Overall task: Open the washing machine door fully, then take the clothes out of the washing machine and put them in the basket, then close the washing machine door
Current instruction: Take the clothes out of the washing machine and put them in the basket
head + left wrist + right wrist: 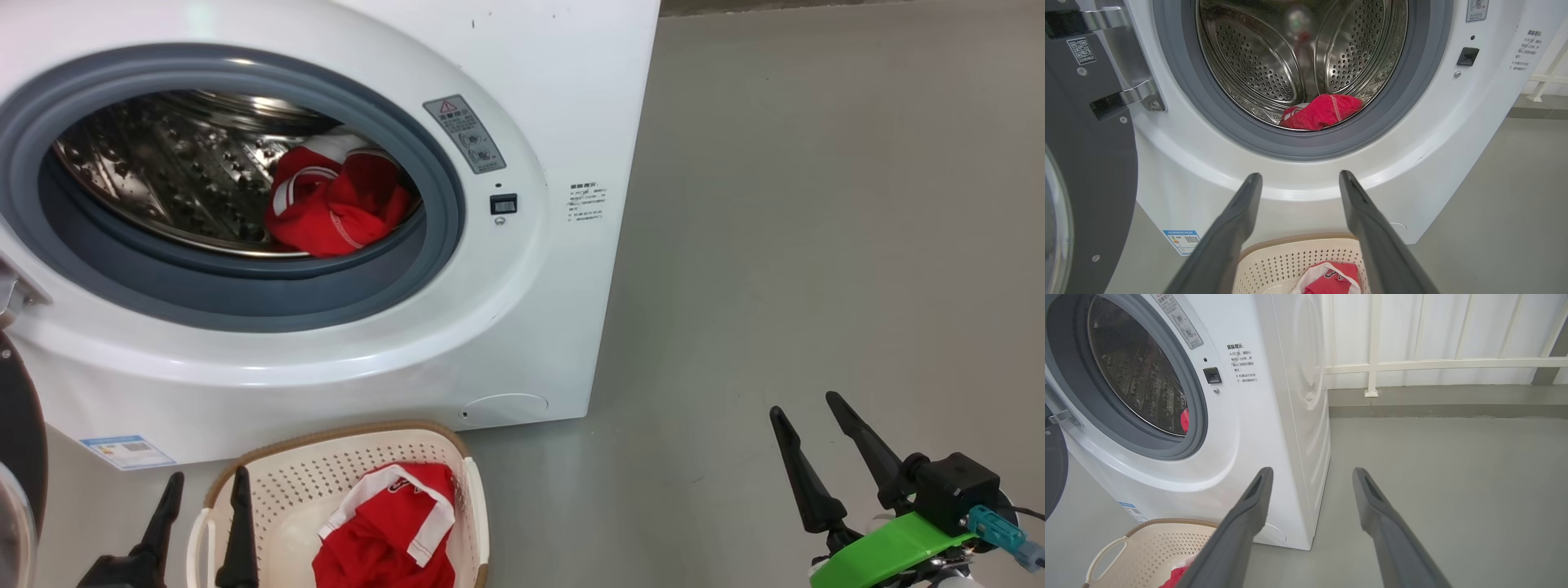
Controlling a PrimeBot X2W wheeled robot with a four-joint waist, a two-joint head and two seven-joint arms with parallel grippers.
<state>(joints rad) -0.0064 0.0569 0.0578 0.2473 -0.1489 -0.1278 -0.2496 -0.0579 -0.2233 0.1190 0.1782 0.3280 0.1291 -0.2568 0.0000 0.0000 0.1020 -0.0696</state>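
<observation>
The white washing machine (pixel 522 310) stands with its black-rimmed door (pixel 1090 171) swung open to the left. A red garment with white trim (pixel 335 204) lies in the steel drum near the grey rubber ring; it also shows as red cloth (pixel 1323 116) in the left wrist view. A second red garment (pixel 388 531) rests in the cream basket (pixel 286 482) on the floor before the machine. My left gripper (pixel 208 482) is open and empty over the basket's left end. My right gripper (pixel 804 408) is open and empty over the bare floor, to the right of the machine.
Grey floor (pixel 816 204) stretches to the right of the machine. A white railing and wall (pixel 1433 365) close off the space behind. The open door (pixel 20 433) juts out at the far left, by my left arm.
</observation>
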